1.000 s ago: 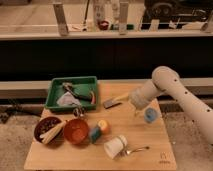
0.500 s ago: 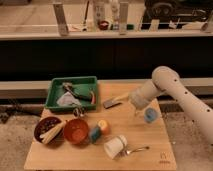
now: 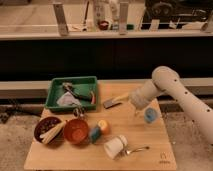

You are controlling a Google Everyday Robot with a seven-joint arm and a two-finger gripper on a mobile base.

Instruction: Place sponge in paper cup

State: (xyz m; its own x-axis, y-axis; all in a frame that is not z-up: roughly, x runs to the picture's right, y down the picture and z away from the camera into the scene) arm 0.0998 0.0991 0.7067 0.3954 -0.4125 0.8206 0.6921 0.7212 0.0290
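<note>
The blue-teal sponge (image 3: 95, 134) lies on the wooden table (image 3: 150, 155), touching the right side of an orange bowl (image 3: 76, 131) and next to a small orange fruit (image 3: 104, 126). The white paper cup (image 3: 116, 146) lies tipped on its side near the front of the table, just right of the sponge. My gripper (image 3: 137, 107) hangs at the end of the white arm (image 3: 167, 82) over the table's back right part, between a grey block and a blue cup. It is well behind and to the right of the sponge and the cup.
A green tray (image 3: 52, 97) with clutter stands at the back left. A dark bowl (image 3: 45, 131) with a yellowish item sits at the front left. The grey block with a yellowish handle (image 3: 114, 101), a small blue cup (image 3: 150, 116) and a metal utensil (image 3: 136, 149) lie near the arm.
</note>
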